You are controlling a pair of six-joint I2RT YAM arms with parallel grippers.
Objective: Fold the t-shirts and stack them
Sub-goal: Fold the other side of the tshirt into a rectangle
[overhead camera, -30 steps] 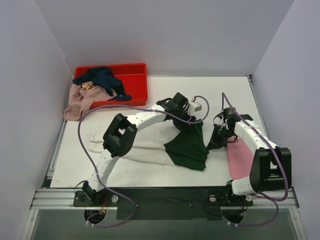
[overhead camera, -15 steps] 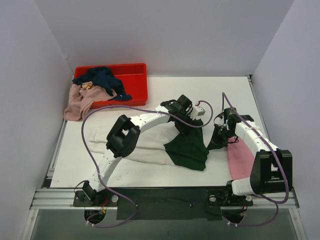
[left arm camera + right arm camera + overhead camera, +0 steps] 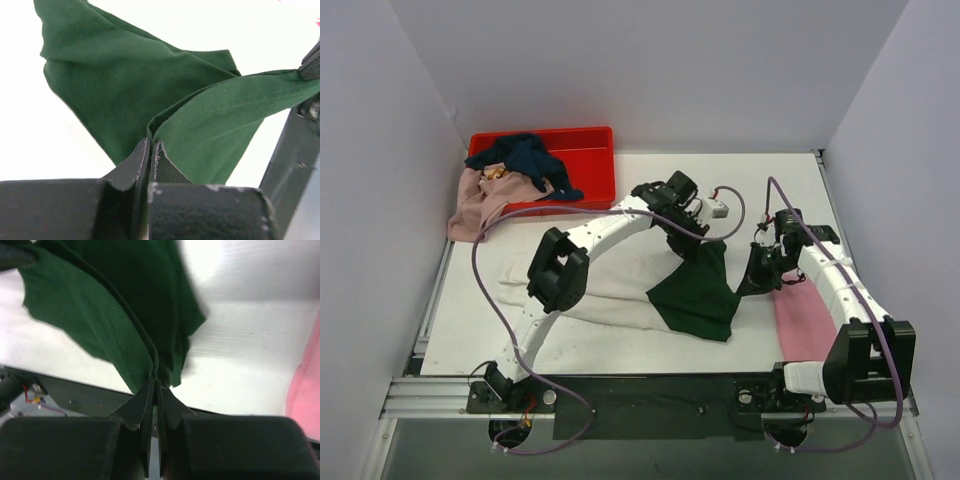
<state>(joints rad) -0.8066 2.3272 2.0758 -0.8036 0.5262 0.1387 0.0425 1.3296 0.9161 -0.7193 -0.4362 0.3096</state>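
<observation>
A white t-shirt (image 3: 610, 285) and a dark green one lie across the middle of the table. My left gripper (image 3: 698, 243) is shut on the green cloth's upper edge; in the left wrist view the hem (image 3: 220, 120) runs straight out of the shut left gripper (image 3: 152, 144). Just right of it, my right gripper (image 3: 753, 282) is shut on the same green cloth, which bunches out of the right gripper (image 3: 157, 383) in its wrist view. The green edge stretches between the two grippers. A bright pink t-shirt (image 3: 804, 322) lies flat under the right arm.
A red crate (image 3: 590, 160) stands at the back left. A navy t-shirt (image 3: 525, 155) lies in it and a dusty pink one (image 3: 475, 205) hangs over its left side. Walls close in the table on three sides.
My left gripper has shut on the green cloth's edge and drawn it slightly up. The right arm has lifted a little, still holding the cloth.
</observation>
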